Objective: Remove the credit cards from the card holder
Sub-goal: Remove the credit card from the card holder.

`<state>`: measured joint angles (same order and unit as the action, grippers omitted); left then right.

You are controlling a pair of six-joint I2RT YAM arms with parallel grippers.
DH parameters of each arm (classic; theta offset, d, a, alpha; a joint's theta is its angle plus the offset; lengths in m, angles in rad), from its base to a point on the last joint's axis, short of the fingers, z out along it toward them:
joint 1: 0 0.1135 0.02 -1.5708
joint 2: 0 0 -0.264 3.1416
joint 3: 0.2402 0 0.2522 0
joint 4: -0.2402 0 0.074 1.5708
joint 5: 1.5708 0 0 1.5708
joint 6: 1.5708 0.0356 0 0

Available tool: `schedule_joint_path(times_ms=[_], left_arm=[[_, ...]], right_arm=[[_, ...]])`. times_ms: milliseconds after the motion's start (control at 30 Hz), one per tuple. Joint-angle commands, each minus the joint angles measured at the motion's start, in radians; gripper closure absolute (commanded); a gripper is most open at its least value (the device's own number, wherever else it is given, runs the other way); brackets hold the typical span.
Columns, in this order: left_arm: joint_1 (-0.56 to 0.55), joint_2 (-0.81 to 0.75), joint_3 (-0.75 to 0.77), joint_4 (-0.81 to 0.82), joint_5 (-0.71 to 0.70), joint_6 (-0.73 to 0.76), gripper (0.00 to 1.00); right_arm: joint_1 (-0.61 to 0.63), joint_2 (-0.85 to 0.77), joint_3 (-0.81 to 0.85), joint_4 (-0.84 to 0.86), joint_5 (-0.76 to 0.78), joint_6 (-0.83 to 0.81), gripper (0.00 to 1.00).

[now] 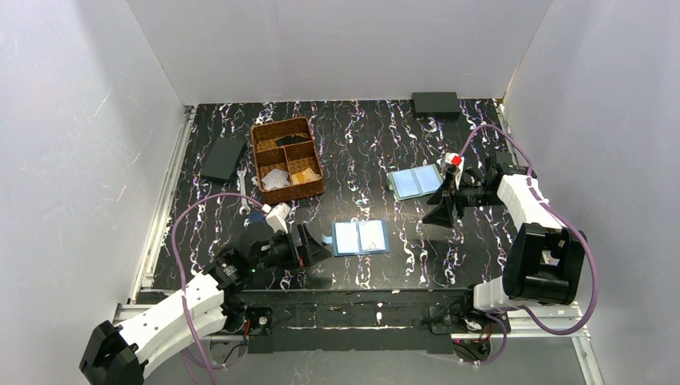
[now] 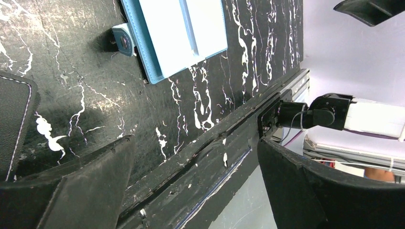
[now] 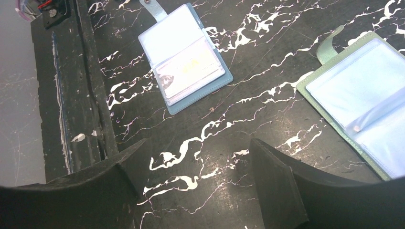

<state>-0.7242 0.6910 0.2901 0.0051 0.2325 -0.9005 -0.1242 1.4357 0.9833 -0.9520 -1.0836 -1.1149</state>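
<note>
The card holder (image 1: pixel 361 237) is seen open at the frame's centre. The left gripper (image 1: pixel 319 247) beside it and the right gripper (image 1: pixel 443 207) are spread.

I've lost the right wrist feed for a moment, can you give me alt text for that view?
The steel-blue card holder lies open and flat on the black marbled table, with a pale card showing in one clear pocket. The right gripper hangs open and empty nearer the camera, and a paler open holder sits at the right edge.
</note>
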Motion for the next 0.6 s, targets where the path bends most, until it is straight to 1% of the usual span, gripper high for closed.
schedule_joint_path(times_ms=[0, 167, 567], left_arm=[[-0.006, -0.022, -0.026, 0.048, -0.016, -0.027, 0.02], [-0.005, -0.025, -0.032, 0.048, -0.025, -0.034, 0.02], [-0.006, -0.041, -0.052, 0.046, -0.019, -0.051, 0.02]], right_arm=[[-0.004, -0.006, -0.012, -0.026, -0.039, -0.04, 0.16], [-0.003, 0.002, -0.014, -0.046, -0.04, -0.072, 0.15], [-0.003, 0.004, -0.021, -0.044, -0.034, -0.079, 0.15]])
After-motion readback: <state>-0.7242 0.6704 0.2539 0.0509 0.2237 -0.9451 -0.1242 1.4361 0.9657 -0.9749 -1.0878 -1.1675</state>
